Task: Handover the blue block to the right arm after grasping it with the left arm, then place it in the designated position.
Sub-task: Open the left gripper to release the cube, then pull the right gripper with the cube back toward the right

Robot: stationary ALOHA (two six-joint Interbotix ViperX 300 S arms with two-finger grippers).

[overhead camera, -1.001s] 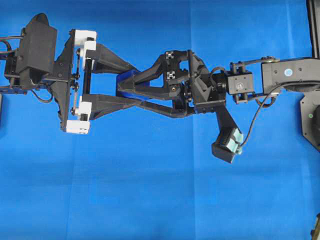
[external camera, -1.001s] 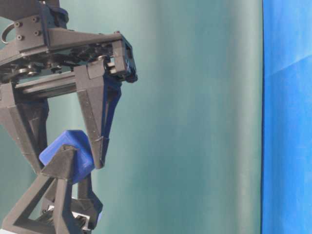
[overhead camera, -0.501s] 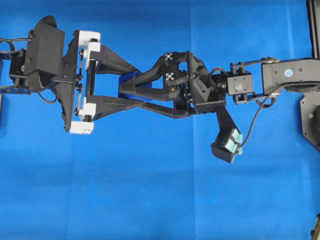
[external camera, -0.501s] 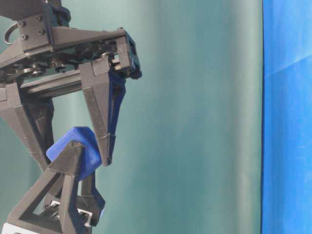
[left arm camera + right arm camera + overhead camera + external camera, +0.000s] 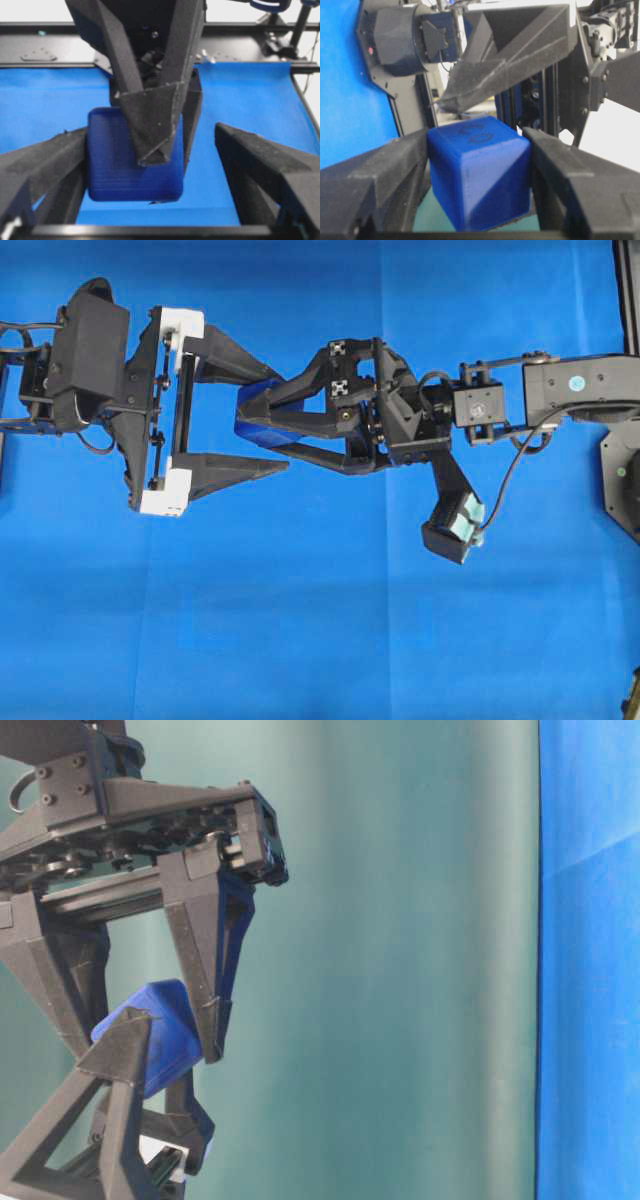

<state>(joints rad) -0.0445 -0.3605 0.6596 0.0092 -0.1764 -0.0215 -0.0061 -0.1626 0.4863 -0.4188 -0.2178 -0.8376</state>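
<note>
Now the block [image 5: 477, 172] sits pinched between the right fingers [image 5: 570, 170], held in the air above the blue cloth [image 5: 320, 640]. Around it the left fingers [image 5: 235, 465] stand spread wide, one still touching the block's side.

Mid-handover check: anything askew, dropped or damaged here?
Nothing stands out. The blue block sits squarely between the right claw's fingers, off the cloth; the left claw stands open around it.
</note>
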